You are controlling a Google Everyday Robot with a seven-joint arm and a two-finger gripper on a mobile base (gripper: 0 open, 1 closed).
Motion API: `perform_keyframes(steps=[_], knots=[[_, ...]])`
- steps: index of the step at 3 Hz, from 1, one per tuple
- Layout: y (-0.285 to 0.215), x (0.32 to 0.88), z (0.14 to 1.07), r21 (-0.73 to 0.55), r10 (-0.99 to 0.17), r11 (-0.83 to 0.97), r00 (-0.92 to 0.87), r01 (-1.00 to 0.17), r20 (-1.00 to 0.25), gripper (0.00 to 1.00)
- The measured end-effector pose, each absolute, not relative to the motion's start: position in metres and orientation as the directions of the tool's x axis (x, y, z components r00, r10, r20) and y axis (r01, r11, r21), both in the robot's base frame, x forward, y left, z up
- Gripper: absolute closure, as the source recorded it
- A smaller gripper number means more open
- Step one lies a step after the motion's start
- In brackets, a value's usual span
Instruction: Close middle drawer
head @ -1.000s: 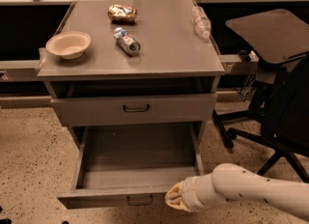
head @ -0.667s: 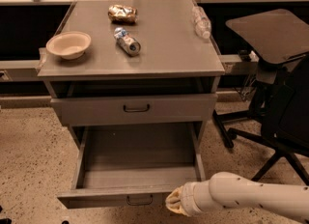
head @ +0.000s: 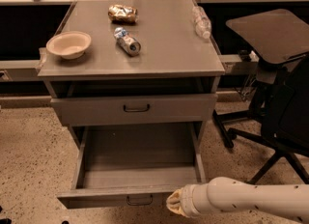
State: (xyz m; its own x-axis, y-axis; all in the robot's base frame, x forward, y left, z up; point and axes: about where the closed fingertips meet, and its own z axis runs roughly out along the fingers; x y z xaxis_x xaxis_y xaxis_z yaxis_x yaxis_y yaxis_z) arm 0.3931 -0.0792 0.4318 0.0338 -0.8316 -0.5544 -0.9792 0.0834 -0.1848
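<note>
The middle drawer (head: 137, 170) is pulled far out of the grey cabinet, showing its flat grey inside. Its low front panel (head: 111, 198) has a small dark loop handle (head: 139, 200) at the centre. My white arm (head: 246, 202) comes in from the lower right. My gripper (head: 174, 203) sits at the right end of the front panel, close to or touching it, to the right of the handle. Above the open drawer is a taller-fronted drawer (head: 135, 109) with a like handle, pushed in.
On the cabinet top (head: 164, 49) lie a beige bowl (head: 68, 44), a tipped can (head: 127, 41), a crumpled snack bag (head: 122, 13) and a clear plastic bottle (head: 201, 21). A black office chair (head: 277, 88) stands close on the right. The floor is speckled.
My arm's end has dropped slightly beside the drawer's front panel. The drawer has not visibly moved.
</note>
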Motion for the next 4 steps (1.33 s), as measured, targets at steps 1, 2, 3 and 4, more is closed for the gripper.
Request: perform_keyframes(steps=[1,2,3,4], knots=[[-0.079,0.393,0.432,-0.185,-0.832,0.083,0.034,-0.979,-0.554,1.0],[-0.079,0.401,0.42,-0.175,-0.824,0.107,0.012,-0.979,-0.566,1.0],[-0.083,0.419,0.406,-0.154,-0.816,0.147,-0.032,-0.977,-0.577,1.0],[-0.086,0.427,0.402,-0.153,-0.81,0.177,-0.056,-0.972,-0.584,1.0]])
